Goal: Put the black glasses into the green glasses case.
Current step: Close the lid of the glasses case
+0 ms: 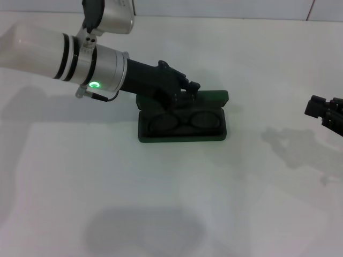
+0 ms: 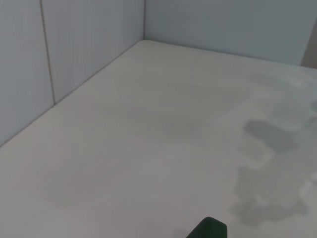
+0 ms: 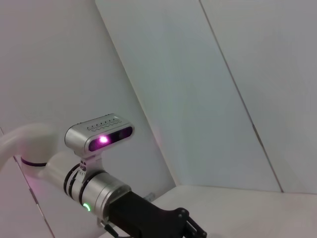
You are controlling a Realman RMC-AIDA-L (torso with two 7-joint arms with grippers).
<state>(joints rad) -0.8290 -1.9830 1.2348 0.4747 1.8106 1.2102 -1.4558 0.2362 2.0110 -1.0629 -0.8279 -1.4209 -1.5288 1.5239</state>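
The green glasses case (image 1: 182, 130) lies open on the white table, its lid (image 1: 214, 97) standing up at the back. The black glasses (image 1: 185, 120) lie inside the case's base, lenses facing up. My left gripper (image 1: 188, 89) reaches in from the left and sits at the lid's top edge, just behind the glasses. A dark green corner of the case (image 2: 208, 229) shows in the left wrist view. The right wrist view shows the left arm and its gripper (image 3: 190, 229) from afar. My right gripper (image 1: 324, 111) is parked at the right edge, well away from the case.
The white table (image 1: 171, 203) spreads around the case. Pale walls (image 2: 89, 44) close it in at the back and side.
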